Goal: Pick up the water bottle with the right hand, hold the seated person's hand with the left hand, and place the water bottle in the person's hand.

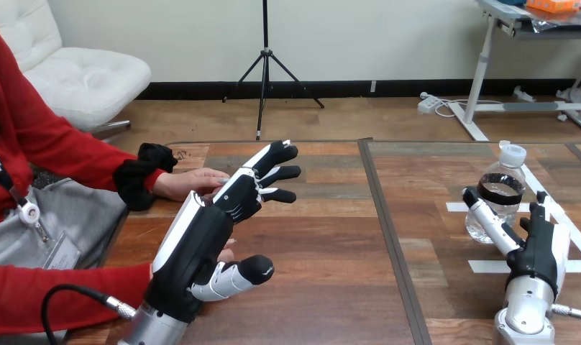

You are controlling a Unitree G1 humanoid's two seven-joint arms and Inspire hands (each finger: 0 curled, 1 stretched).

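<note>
Early stage for us: water bottle (502,188) stands on the table (331,287), right of frame. Our right hand (538,248) is spread just beside it, no grip yet. Our left hand (201,244), mid-left, has straight fingers against the person's hand (190,183), not clasping it.

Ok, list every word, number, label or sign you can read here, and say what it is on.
No text here can be read.
The water bottle has a dark band round it, but any print on it is too small to make out.
The white tape strips on the table carry no writing.
</note>
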